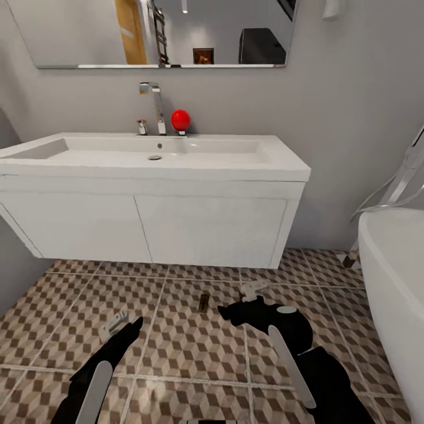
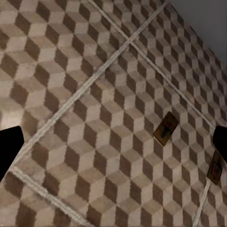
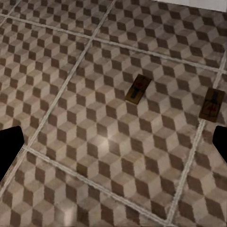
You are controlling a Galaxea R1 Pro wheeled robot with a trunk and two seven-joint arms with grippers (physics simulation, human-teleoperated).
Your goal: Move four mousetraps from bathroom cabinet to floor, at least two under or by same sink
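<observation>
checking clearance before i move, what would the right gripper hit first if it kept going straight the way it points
Most likely the bare bathroom floor. The right gripper looks open and empty; the nearer mousetrap lies beyond that line, though depth is hard to judge.

— What is showing of the arms?
— Glossy black shells, each wearing a long pale grey strip; black fingers are tipping the left gripper (image 1: 121,325) and right gripper (image 1: 254,290)
</observation>
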